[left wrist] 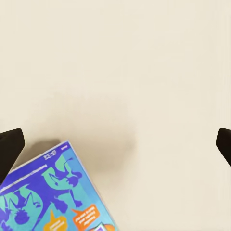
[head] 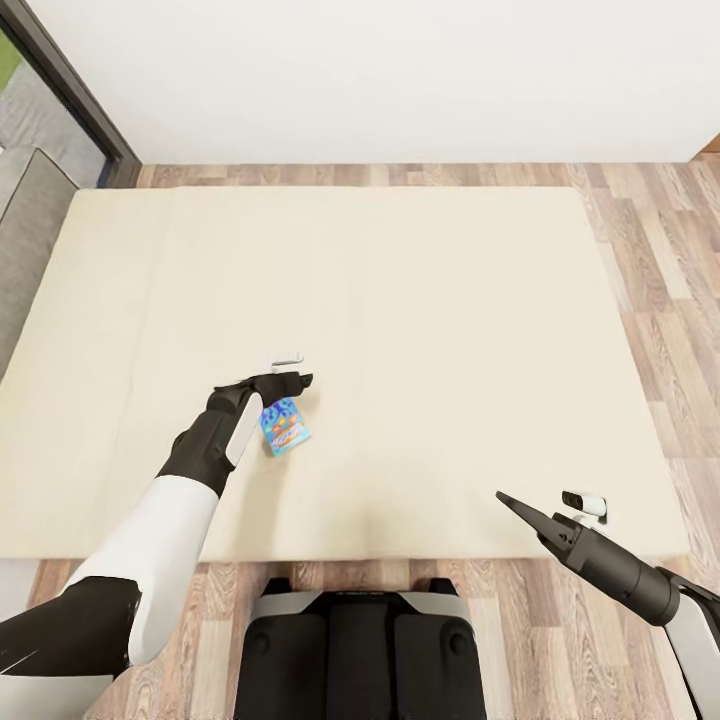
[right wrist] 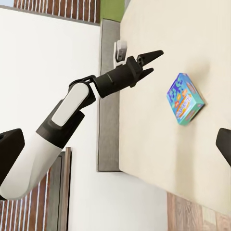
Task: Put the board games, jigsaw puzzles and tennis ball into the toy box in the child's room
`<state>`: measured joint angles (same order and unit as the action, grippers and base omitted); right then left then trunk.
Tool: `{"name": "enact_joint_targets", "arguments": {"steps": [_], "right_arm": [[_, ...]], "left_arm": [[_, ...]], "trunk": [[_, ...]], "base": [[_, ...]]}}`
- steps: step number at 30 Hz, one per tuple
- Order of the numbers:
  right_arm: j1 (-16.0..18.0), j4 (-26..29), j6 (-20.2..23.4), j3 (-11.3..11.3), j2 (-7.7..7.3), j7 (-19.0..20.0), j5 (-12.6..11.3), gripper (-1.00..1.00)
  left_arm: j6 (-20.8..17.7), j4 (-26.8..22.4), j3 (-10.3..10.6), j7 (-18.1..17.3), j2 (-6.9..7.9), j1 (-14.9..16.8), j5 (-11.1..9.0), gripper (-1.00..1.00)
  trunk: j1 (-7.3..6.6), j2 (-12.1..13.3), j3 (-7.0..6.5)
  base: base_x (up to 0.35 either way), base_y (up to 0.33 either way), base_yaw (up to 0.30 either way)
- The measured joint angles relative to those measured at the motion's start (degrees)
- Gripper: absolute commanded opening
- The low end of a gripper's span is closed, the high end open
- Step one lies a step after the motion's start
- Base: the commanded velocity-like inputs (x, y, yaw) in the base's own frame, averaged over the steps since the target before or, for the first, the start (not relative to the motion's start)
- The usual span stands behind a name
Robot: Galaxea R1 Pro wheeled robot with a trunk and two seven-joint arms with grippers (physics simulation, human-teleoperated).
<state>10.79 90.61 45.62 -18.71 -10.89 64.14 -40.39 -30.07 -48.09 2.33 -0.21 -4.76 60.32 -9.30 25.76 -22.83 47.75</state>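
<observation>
A board game (head: 285, 427) lies on the bed (head: 420, 300). The left end effector (head: 290, 369) hovers above it, spread wide; the right end effector (head: 553, 505), near the bed's edge, is also wide.

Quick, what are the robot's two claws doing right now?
Left gripper: jaws open, above the blue cartoon-printed board game box.
Right gripper: jaws open, holding nothing.

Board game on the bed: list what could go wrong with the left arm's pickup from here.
1. The open left gripper sits past the board game, which lies off to one side of the fingers in the left wrist view; closing now would likely miss.
2. The game lies flat on the soft bed; the fingers might push it along or dig into the mattress instead of getting under it.
</observation>
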Motion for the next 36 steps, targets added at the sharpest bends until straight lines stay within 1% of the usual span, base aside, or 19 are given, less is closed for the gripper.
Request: {"name": "enact_joint_targets", "arguments": {"steps": [9,17,36], "right_arm": [[0.00,0.00,0.00,0.00,0.00,0.00,0.00,1.00],[0.00,0.00,0.00,0.00,0.00,0.00,0.00,1.00],[0.00,0.00,0.00,0.00,0.00,0.00,0.00,1.00]], "left_arm": [[-0.05,-1.24,-0.04,0.13,-0.07,1.25,-0.01,1.00],[-0.20,-2.09,-0.04,0.12,-0.23,1.42,-0.02,1.00],[-0.32,-2.15,0.04,0.10,-0.25,1.45,0.04,1.00]], "trunk": [[0.00,0.00,0.84],[0.00,0.00,1.58],[0.00,0.00,3.35]], "base": [[0.000,0.000,0.000],[0.000,0.000,0.000],[0.000,0.000,0.000]]}}
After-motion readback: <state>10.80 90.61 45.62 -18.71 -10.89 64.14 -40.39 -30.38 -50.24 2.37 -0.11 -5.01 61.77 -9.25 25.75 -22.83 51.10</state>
